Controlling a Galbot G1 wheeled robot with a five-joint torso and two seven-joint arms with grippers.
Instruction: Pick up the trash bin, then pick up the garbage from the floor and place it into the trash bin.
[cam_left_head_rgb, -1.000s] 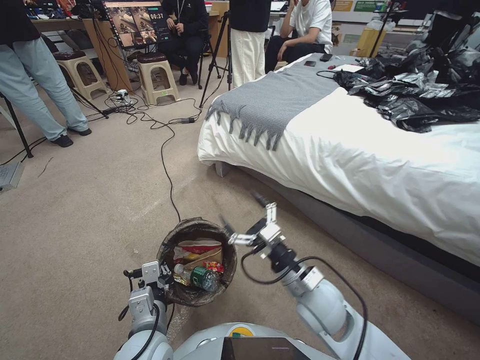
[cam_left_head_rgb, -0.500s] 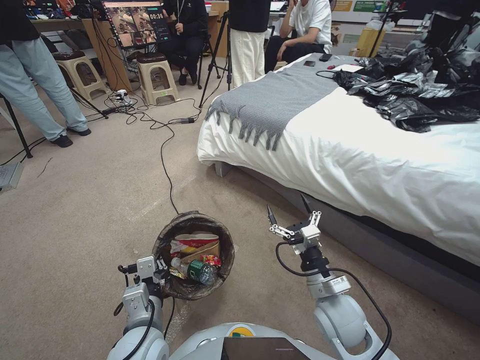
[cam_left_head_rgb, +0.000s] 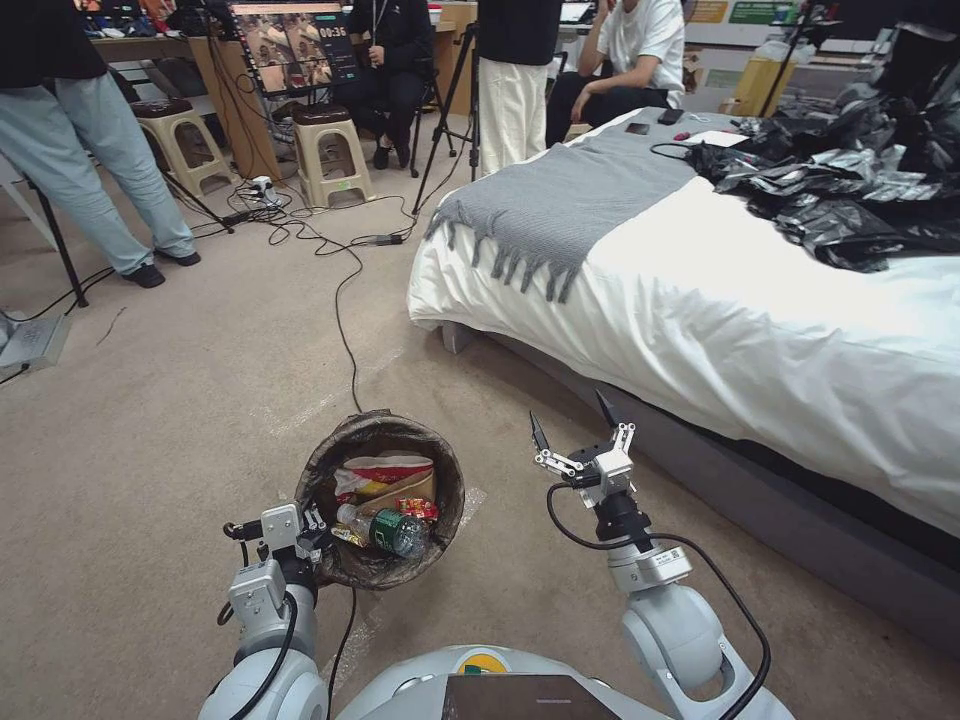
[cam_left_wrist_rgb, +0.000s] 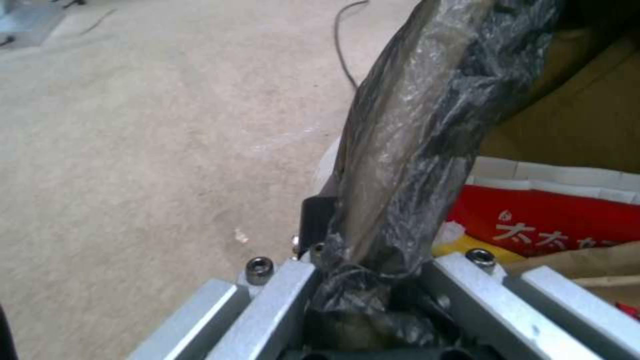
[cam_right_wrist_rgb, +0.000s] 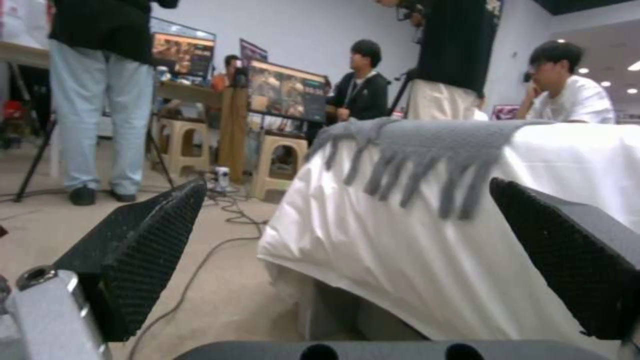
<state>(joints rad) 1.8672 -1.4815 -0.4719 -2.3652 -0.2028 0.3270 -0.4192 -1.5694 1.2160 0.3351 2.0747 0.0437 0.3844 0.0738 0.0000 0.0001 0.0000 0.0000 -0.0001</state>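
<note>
The trash bin (cam_left_head_rgb: 330, 455), round with a dark bag folded over its rim, hangs low in front of me at centre-left. My left gripper (cam_left_head_rgb: 312, 528) is shut on its near rim; the left wrist view shows the bag-covered rim (cam_left_wrist_rgb: 407, 150) pinched between the jaws of the left gripper (cam_left_wrist_rgb: 373, 265). Garbage lies inside the bin: a red and yellow wrapper (cam_left_head_rgb: 385, 468) (cam_left_wrist_rgb: 553, 220), tan paper (cam_left_head_rgb: 405, 490) and a green-labelled bottle (cam_left_head_rgb: 385, 530). My right gripper (cam_left_head_rgb: 572, 425) is open and holds nothing, to the right of the bin, pointing at the bed side (cam_right_wrist_rgb: 427, 235).
A bed with a white sheet (cam_left_head_rgb: 720, 320) and grey blanket (cam_left_head_rgb: 560, 210) fills the right, with a heap of black bags (cam_left_head_rgb: 850, 190) on it. A black cable (cam_left_head_rgb: 345, 330) runs across the carpet to the bin. Stools (cam_left_head_rgb: 330, 150), tripods and people stand at the back. Open carpet lies left.
My right gripper has swung from beside the bin's rim out to the right, still open. The whole view has shifted a little, so the camera moved. The left gripper keeps its hold.
</note>
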